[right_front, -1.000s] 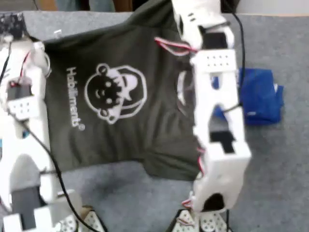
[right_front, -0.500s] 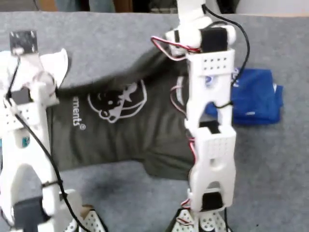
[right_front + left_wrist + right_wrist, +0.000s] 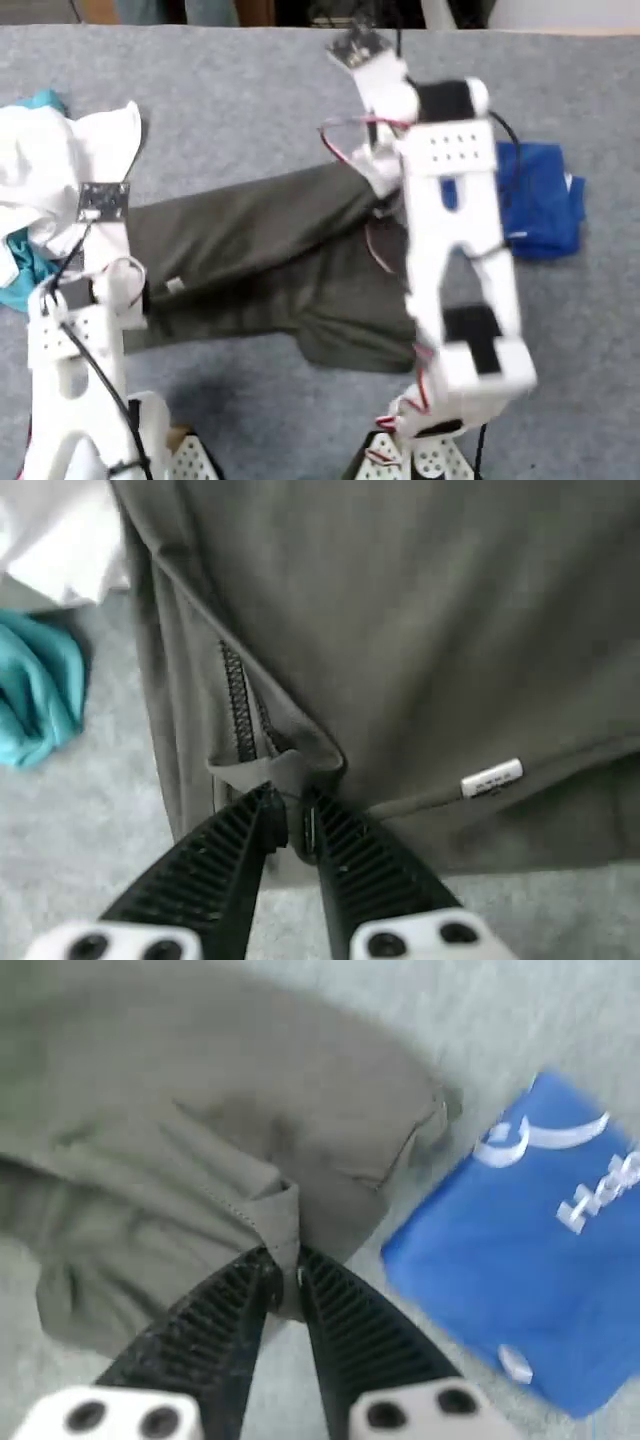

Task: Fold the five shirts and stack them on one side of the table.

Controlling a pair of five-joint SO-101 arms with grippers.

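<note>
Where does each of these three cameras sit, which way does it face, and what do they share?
High view: fixed above the table, looking down on left arm, right arm and the olive shirt.
Left wrist view: on the left arm's wrist, looking along the left gripper, shut on the olive shirt's edge.
Right wrist view: on the right arm's wrist, looking along the right gripper, shut on that shirt, blue shirt beside.
Shared: the olive shirt, in all three.

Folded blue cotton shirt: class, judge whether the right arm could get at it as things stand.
Probably not yet: the right pincer is shut on the dark olive-green fabric shirt. The folded blue shirt lies uncovered close beside it, so releasing first should suffice.
</note>
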